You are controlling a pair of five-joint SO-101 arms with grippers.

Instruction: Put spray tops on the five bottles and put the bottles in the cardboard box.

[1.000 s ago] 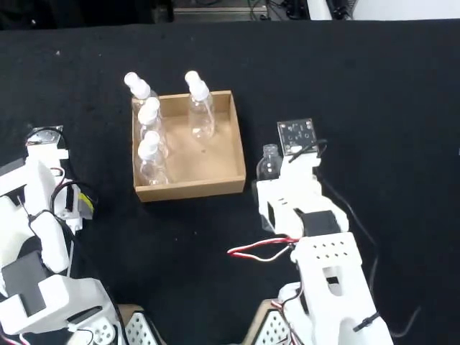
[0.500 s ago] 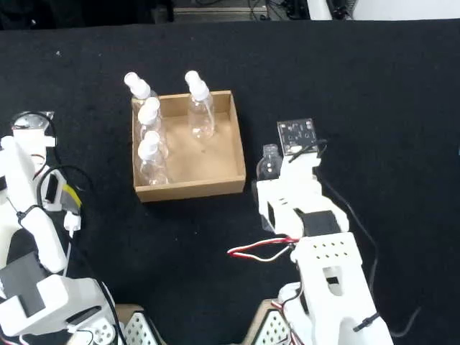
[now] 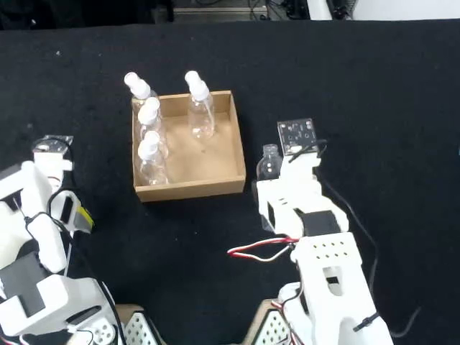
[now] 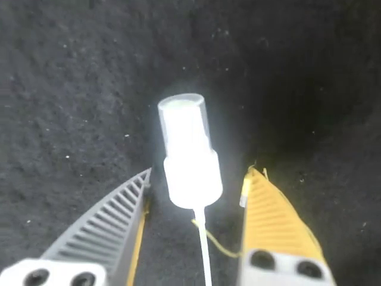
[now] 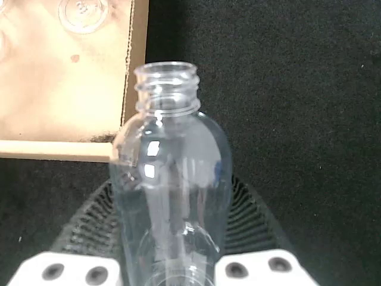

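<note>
Left gripper (image 3: 50, 149) had shifted down-right in the frame, fingers open around the light spray top (image 4: 189, 161); right fingers (image 5: 89, 220) clasped the probably slippery bottle (image 5: 169, 137) mid-body.

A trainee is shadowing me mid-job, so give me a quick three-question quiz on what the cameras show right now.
1. How many bottles are in the cardboard box?
2. True or false: the bottle in the right claw already has its top on.
3. What is the left claw holding? A) a bottle B) a spray top C) nothing

Key: 1) four; 2) false, its neck is open; 3) C.
</note>
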